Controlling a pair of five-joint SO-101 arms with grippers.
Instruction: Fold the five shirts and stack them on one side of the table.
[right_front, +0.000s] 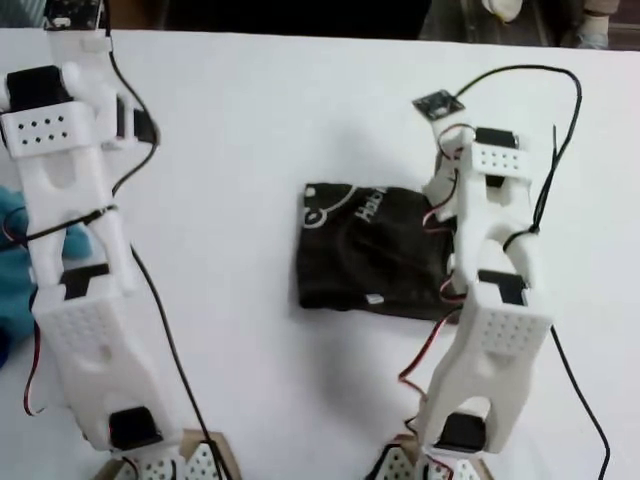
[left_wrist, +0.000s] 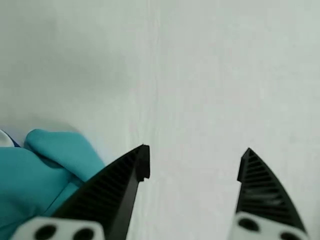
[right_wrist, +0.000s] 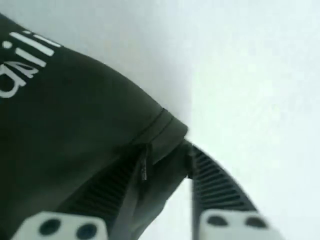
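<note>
High view: folded black shirt (right_front: 370, 260) mid-table, long axis running side to side, its right edge under the right arm — teal shirt (right_front: 12, 270) far left.
Left wrist: left gripper (left_wrist: 195, 160) spread, empty, teal shirt just beside it.
Right wrist: right gripper (right_wrist: 167, 155) pinching the black shirt's corner.

White arms (right_front: 95, 340) carry black servos (right_front: 135, 428), red-black cables (right_front: 165, 340) and ribbed black fingers (left_wrist: 115, 190).

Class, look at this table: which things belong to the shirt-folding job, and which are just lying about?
Belong to the job:
black shirt
teal shirt
left gripper, open beside the teal shirt
right gripper, shut on the black shirt's edge

Just lying about:
nothing
</note>
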